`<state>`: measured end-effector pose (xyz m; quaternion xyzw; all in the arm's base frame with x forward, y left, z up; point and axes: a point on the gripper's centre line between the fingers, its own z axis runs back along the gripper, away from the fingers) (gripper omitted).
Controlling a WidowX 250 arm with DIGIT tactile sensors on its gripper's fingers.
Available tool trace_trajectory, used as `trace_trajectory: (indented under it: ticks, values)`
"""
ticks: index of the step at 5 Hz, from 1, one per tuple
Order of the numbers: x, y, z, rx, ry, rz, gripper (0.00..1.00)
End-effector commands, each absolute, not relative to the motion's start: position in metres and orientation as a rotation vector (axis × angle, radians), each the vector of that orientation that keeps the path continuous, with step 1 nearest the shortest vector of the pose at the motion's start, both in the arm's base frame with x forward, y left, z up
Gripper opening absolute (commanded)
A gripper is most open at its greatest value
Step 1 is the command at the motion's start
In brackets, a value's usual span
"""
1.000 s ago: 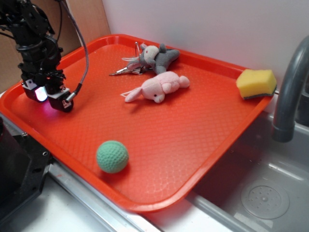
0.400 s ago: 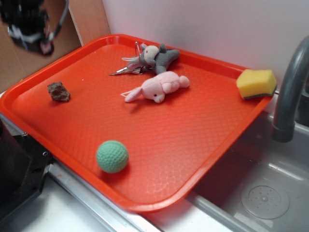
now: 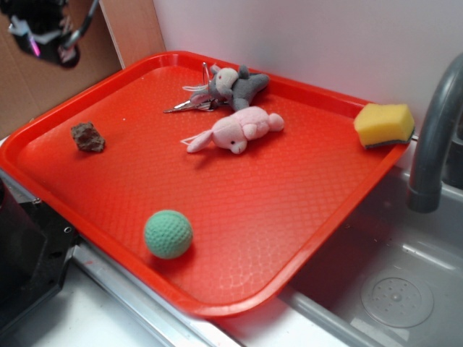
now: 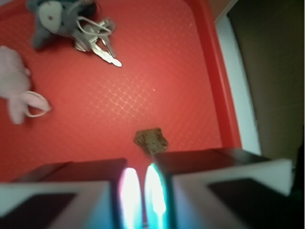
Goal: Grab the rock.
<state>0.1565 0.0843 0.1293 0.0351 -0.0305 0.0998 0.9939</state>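
Note:
The rock (image 3: 87,136), a small brownish-grey stone, lies on the orange tray (image 3: 239,217) near its left edge. My gripper (image 3: 42,37) hangs high above the tray's left side, roughly above the rock. In the wrist view the rock (image 4: 151,140) lies on the tray just ahead of my gripper (image 4: 141,172). The jaws stand almost together with only a thin slit between the lit pads, and nothing is held between them.
A green textured ball (image 3: 168,233) sits near the tray's front edge. A pink plush toy (image 3: 236,130), a grey plush toy (image 3: 237,87) and keys (image 3: 189,104) lie at the back. A yellow sponge (image 3: 384,124) rests at the far right corner, with a grey faucet (image 3: 434,137) and sink beyond.
My gripper was low over the rock's spot one second ago. It has risen up, and the rock stays uncovered on the tray.

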Motion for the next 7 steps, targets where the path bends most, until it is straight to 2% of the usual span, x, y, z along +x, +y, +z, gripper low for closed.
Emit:
trace_trajectory:
  ticks: [1,3,4,5,7]
  values:
    - [0.163,0.090,0.085,0.039,-0.127,0.114,1.00]
    - [0.178,0.086,0.038,0.015,-0.088,0.053,1.00]
    - [0.171,0.089,0.027,0.006,-0.027,0.068,1.00]
    - [0.174,0.090,0.029,0.014,0.003,0.107,0.00]
    - [0.185,0.078,0.069,0.111,-0.043,0.086,0.00]
